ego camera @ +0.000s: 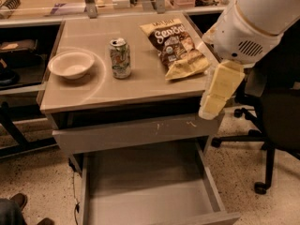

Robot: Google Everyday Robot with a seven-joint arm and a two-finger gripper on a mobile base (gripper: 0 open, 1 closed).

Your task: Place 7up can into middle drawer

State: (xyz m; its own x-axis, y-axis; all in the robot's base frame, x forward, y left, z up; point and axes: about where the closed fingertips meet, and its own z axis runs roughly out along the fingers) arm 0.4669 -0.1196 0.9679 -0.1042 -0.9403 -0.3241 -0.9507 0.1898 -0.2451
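Green 7up can (120, 58) upright, pincer (210, 108) beside tabletop (98, 92) edge — middle drawer (145, 196) open

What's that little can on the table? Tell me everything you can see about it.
The 7up can is a small metal drink can with green and white print and a silver top. It stands upright on the tan table top, between the white bowl and the crisp bag, touching neither. Nothing holds it: the gripper hangs by the table's right front corner, well apart from it.
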